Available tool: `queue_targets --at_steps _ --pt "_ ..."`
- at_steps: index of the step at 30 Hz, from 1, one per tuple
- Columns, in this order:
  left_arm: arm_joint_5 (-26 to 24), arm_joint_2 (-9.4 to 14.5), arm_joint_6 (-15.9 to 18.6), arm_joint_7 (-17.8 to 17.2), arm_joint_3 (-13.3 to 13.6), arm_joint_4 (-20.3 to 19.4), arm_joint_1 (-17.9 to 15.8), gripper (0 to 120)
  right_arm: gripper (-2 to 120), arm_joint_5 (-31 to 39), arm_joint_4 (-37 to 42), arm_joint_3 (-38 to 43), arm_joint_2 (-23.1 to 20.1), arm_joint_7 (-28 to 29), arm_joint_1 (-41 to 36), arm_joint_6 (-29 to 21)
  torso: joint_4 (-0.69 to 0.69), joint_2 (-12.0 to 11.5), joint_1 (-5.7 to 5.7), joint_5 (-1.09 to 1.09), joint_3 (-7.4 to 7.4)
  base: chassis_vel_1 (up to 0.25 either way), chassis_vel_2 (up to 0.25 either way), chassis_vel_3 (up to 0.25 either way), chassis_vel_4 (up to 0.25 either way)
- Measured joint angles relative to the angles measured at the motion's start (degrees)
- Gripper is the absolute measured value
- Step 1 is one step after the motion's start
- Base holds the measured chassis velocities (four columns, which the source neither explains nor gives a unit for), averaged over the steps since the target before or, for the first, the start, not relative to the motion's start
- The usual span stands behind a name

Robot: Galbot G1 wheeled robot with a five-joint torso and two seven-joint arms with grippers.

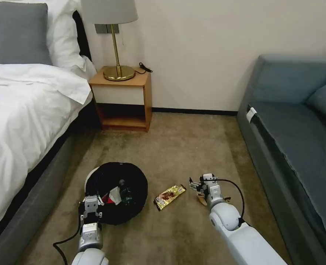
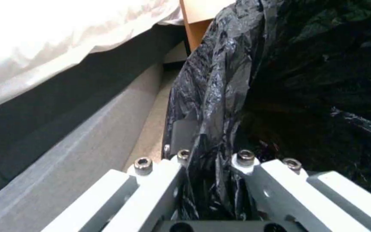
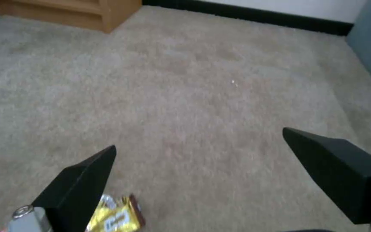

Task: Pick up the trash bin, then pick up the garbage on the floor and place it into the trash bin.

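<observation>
— Black crinkly liner marks the trash bin (image 1: 116,193): where is it?

— Held up off the carpet (image 1: 177,151), near the bed's (image 1: 23,121) grey base, tipped so its mouth faces up toward the head camera. White rim shows at its far left edge. Inside: a red-and-white crushed cup (image 1: 114,195) and something dark green beside it, too small to name.

— Left claw?

— Left gripper (image 1: 91,206) sits at the bin's near rim. In the left wrist view its fingers (image 2: 151,190) are clamped on the rim with the bag bunched between them.

— Litter on the floor?

— Brown-gold snack wrapper (image 1: 169,196) lies flat, just right of the bin, between it and the right gripper (image 1: 196,185). Brown paper scrap (image 1: 201,200) partly hidden under that arm's wrist.

— Right claw?

— Spread wide, nothing between the black fingers (image 3: 82,183); it hangs over bare carpet with the wrapper (image 3: 114,219) just beside one fingertip.

— Surroundings?

— Wooden nightstand (image 1: 123,99) with brass lamp (image 1: 116,40) against the far wall; blue-grey sofa (image 1: 299,140) along the right.
</observation>
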Motion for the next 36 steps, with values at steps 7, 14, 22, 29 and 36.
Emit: queue_targets --at_steps 7,14,22,29,36 --pt "0.07 0.14 -0.22 -0.05 -0.1 -0.37 0.31 1 100 -1.03 0.55 0.03 -0.06 -0.08 -1.02 0.34 0.0 0.0 0.0 0.0 0.0 -0.106 0.12 0.107 -0.117" --pt "0.46 0.06 -0.04 -0.17 0.23 -0.64 0.16 1 100 -2.28 2.35 0.23 -1.72 -2.54 -2.11 -0.63 0.0 0.0 0.0 0.0 0.0 -0.119 0.122 0.121 -0.113" --pt "0.48 0.56 0.78 -0.18 0.32 -1.81 -0.13 1 100 -6.7 2.9 -0.37 -5.88 -10.76 -1.1 -0.21 0.0 0.0 0.0 0.01 0.01 -0.074 0.079 0.075 -0.075" --pt "0.42 1.08 2.14 -0.09 0.16 -3.14 -0.85 1 100 -9.44 3.23 -6.22 -13.24 -30.38 5.24 -2.16 0.0 0.0 0.0 0.0 0.0 0.0 0.0 0.0 0.0" --pt "0.67 1.02 3.4 -0.02 0.24 -4.1 -0.85 1 100 -11.02 1.02 -13.27 -14.79 -40.45 10.75 -2.07 0.0 0.0 0.0 0.01 0.0 0.0 0.0 0.0 0.0"
